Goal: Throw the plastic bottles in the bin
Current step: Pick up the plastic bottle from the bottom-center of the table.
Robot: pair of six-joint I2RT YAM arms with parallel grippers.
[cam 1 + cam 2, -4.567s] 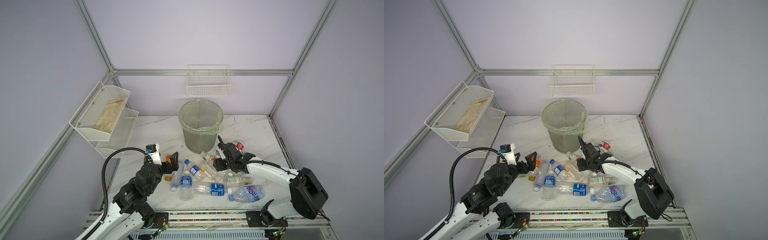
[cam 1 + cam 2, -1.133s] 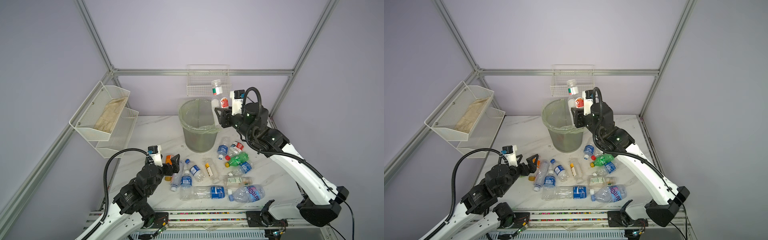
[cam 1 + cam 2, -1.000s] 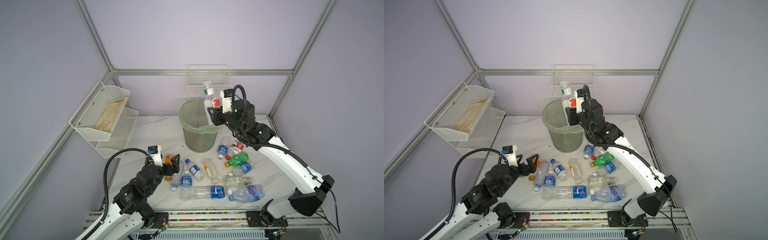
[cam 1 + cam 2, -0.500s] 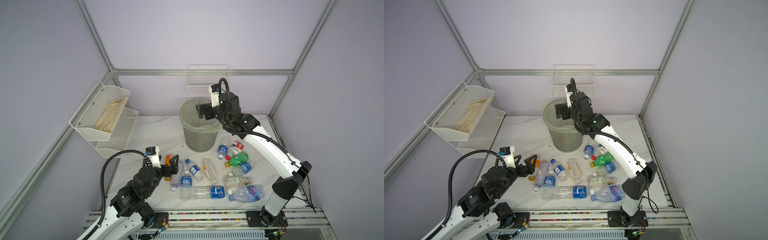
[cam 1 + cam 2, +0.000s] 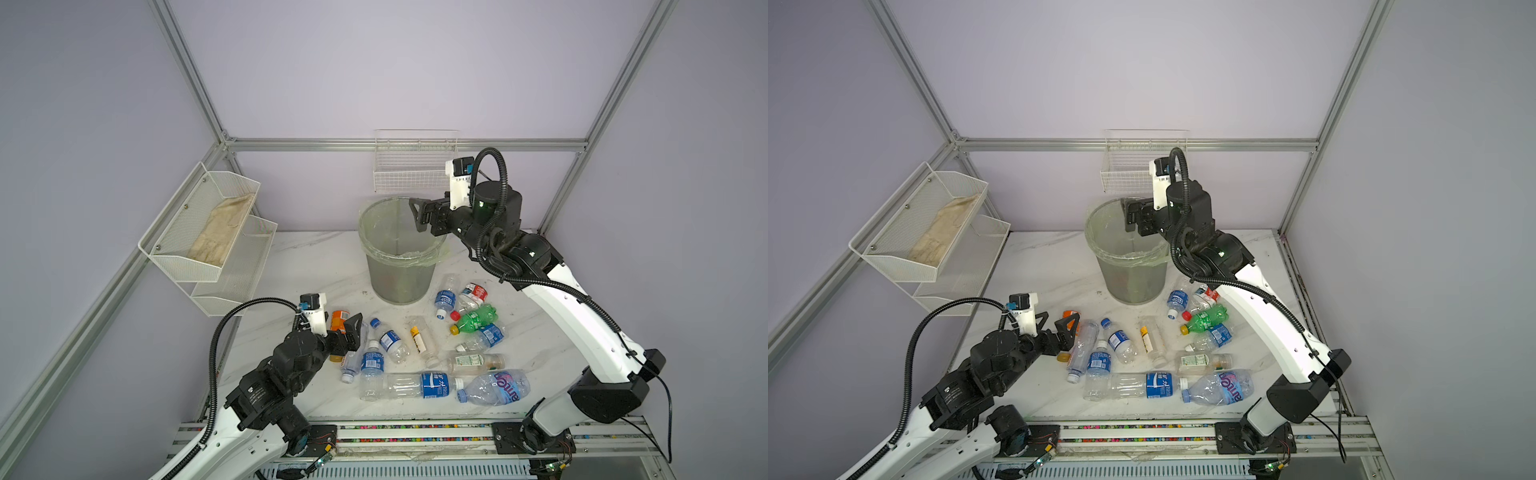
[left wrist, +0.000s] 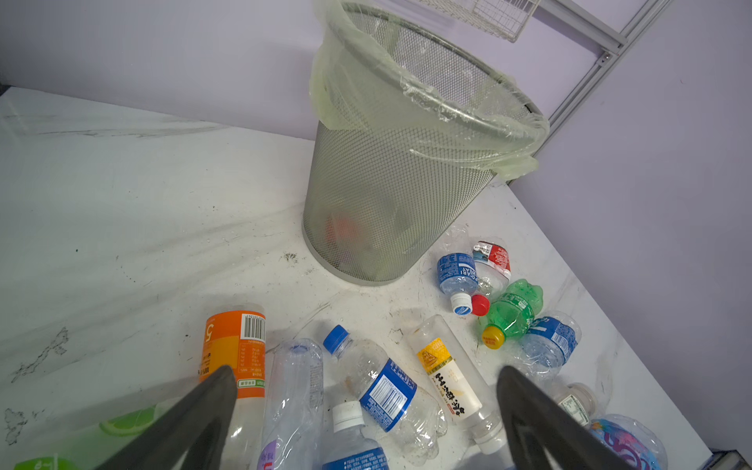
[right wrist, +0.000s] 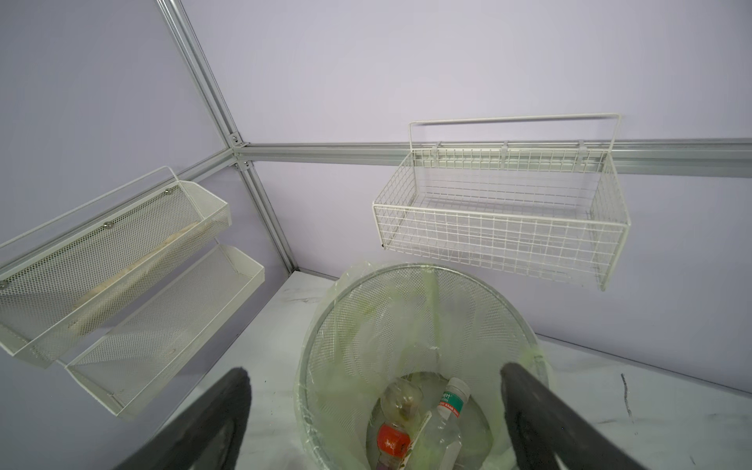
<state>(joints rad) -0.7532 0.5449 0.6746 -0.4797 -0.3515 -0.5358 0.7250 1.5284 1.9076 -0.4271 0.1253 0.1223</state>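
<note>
The right end effector point(image 5: 417, 215) has just let go. A second ago it was carrying one bottle up over the bin point(image 5: 398, 282), and now its fingers stand wide apart with nothing between them, hanging just above the bin's rim on the side nearest the wire basket. Looking down from its wrist, that bottle is at the bottom of the liner bag: the white-capped bottle point(image 7: 446, 411) with the green-and-white label, with a red-labelled bottle point(image 7: 392, 442) lying beside it. So that delivery counts as done, and the arm is free to go back for more. There is still plenty to do, since about a dozen plastic bottles point(image 5: 432, 384) lie scattered on the counter point(image 5: 316, 266) in front of the bin, among them the green bottle point(image 5: 477, 318) close to the bin's foot. The left end effector point(image 5: 351, 332) has hardly stirred over the same stretch. It hovers low over the near-left part of the pile, fingers spread and empty, with the orange-labelled bottle point(image 6: 235, 350) and a clear one just ahead of its fingertips. To my eye it looks well placed to take the next one.
</note>
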